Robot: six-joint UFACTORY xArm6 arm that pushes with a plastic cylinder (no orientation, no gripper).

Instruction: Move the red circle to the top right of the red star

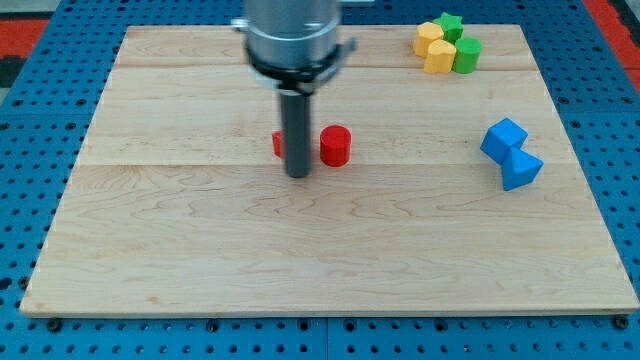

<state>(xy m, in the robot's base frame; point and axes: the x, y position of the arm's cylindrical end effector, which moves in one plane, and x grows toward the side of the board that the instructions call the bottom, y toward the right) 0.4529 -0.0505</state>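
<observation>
The red circle (335, 146), a short red cylinder, stands on the wooden board (320, 240) near its middle. The red star (279, 144) lies just to the circle's left; my rod hides most of it, so only its left edge shows. My tip (297, 175) rests on the board between the two red blocks and slightly below them, closer to the star. The circle is level with the star, to its right, a small gap apart.
Two yellow blocks (434, 47) and two green blocks (462, 45) cluster at the top right of the board. Two blue blocks (511, 153) lie together at the right side. A blue pegboard (30, 120) surrounds the board.
</observation>
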